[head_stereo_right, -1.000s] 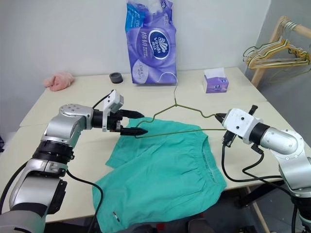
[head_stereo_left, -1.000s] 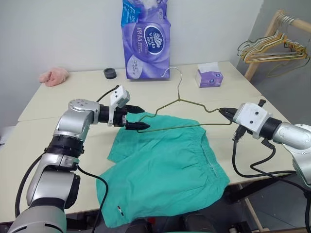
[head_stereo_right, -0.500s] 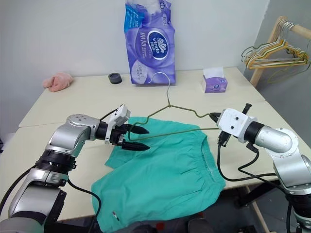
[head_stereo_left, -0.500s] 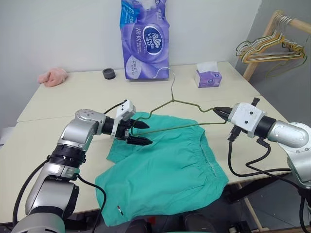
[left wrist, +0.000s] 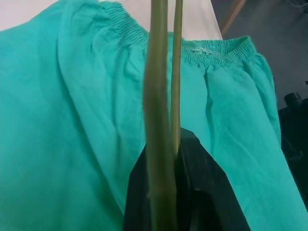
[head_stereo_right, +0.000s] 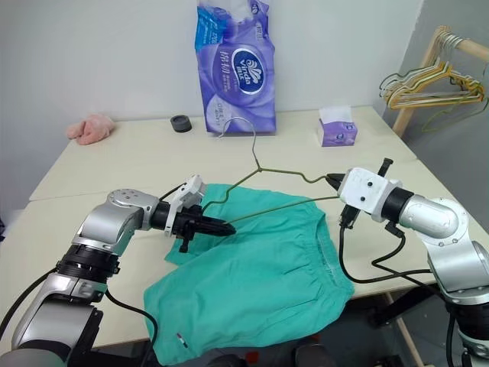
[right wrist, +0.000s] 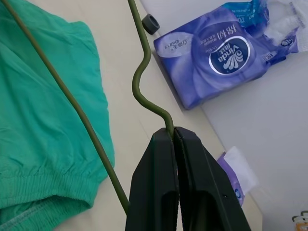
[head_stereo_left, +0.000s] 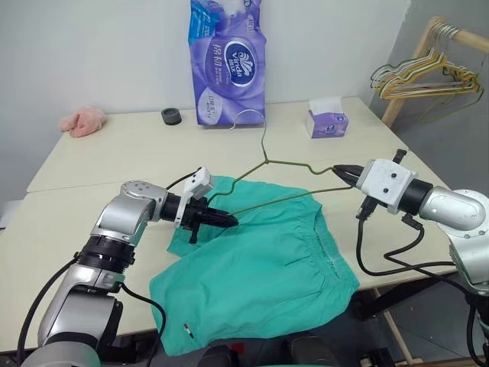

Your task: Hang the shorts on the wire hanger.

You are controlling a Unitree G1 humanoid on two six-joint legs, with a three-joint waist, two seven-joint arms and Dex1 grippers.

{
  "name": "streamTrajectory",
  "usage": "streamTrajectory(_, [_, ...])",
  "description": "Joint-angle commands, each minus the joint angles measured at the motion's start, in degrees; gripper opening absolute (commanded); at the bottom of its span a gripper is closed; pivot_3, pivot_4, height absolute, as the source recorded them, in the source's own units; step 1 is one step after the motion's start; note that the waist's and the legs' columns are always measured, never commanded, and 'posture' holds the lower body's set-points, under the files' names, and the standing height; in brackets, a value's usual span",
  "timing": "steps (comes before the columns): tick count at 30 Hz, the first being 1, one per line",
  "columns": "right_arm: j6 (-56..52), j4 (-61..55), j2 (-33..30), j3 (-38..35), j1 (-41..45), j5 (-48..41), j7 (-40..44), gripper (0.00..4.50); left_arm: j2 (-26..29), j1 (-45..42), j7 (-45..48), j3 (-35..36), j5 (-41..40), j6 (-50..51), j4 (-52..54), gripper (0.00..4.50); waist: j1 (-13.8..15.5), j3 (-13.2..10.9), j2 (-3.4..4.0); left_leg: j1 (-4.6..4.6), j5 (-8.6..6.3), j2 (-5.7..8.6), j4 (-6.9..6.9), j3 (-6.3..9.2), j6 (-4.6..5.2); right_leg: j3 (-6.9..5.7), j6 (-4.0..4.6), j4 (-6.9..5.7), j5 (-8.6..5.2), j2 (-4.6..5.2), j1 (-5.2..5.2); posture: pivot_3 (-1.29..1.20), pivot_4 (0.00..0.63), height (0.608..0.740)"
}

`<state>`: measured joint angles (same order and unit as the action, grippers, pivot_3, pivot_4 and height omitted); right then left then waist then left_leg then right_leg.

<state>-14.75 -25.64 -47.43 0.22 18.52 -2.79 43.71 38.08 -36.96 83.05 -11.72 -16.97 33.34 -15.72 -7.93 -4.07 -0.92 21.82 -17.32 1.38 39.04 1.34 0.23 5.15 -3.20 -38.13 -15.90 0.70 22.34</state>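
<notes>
While the teal-green shorts [head_stereo_left: 256, 279] lie spread flat on the cream desk [head_stereo_left: 114, 153], filling the lower centre of the frame with the gathered waistband toward the right and one leg hem with its small white label at the bottom edge, the olive-green wire hanger [head_stereo_left: 283, 180] is held above them at both ends. The left claw [head_stereo_left: 221, 220], at centre left, has its two black fingers pressed together on the hanger's left corner; its silver forearm reaches in from the lower left with the wrist bent so the claw points toward the right and slightly down, just over the shorts' upper left leg. The right claw [head_stereo_left: 341, 171], at centre right, is clamped on the hanger's right shoulder bend, its arm coming in from the right edge and the claw pointing left, nearly level. The hanger's hook rises toward the purple tissue pack [head_stereo_left: 229, 61] at upper centre. A small purple tissue box [head_stereo_left: 328, 122] sits to the upper right, a black ring [head_stereo_left: 173, 116] and pink cloth [head_stereo_left: 82, 120] to the upper left.
</notes>
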Motion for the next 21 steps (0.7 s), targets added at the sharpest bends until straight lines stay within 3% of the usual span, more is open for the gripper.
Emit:
streamTrajectory(1, [2.6,-3.6,0.0,-0.2,1.0,-1.1,1.3,0.67,-0.2,-0.7,-0.8,0.8,-1.1,0.3,3.0,0.0,0.0,0.0,0.0,0.0,0.0,0.0,0.0,0.01,0.0,0.0,0.0,0.0,0.0,0.0,0.0,-0.17,0.053,0.74])
streamTrajectory(6, [1.4,-5.2,-3.3,-1.2,-0.6,-3.3,6.2,2.4,0.1,-0.3,-2.3,0.6,-0.5,0.3,3.4,0.0,0.0,0.0,0.0,-0.01,0.0,0.02,0.0,0.01,0.0,-0.02,0.0,0.01,0.0,0.02,-0.02,-0.17,0.053,0.74])
streamTrajectory(12, [-15.8,-8.0,-7.5,-7.2,-0.9,-14.3,9.4,4.48,1.3,0.1,-2.6,-0.4,2.1,-4.5,3.8,0.0,0.1,0.0,0.0,-0.01,0.0,0.02,0.01,0.06,0.0,-0.04,0.0,0.0,0.0,0.04,-0.04,-0.17,0.051,0.74])
streamTrajectory(16, [-30.9,-7.1,-9.6,-8.3,1.5,-20.6,8.4,4.48,3.4,0.6,-1.8,-2.2,5.8,-12.3,5.2,0.0,-0.1,0.0,0.03,-0.03,0.0,0.02,0.01,0.05,0.0,-0.05,0.03,0.01,0.02,0.09,-0.04,-0.18,0.049,0.74])
streamTrajectory(21, [-38.6,-6.6,-10.4,-4.6,3.6,-25.6,10.5,4.48,2.8,-0.5,-2.2,-2.2,5.8,-13.5,6.9,0.0,0.0,0.0,0.04,-0.02,0.0,0.02,0.01,0.05,0.0,-0.09,0.05,0.01,0.03,0.14,-0.04,-0.17,0.043,0.74])
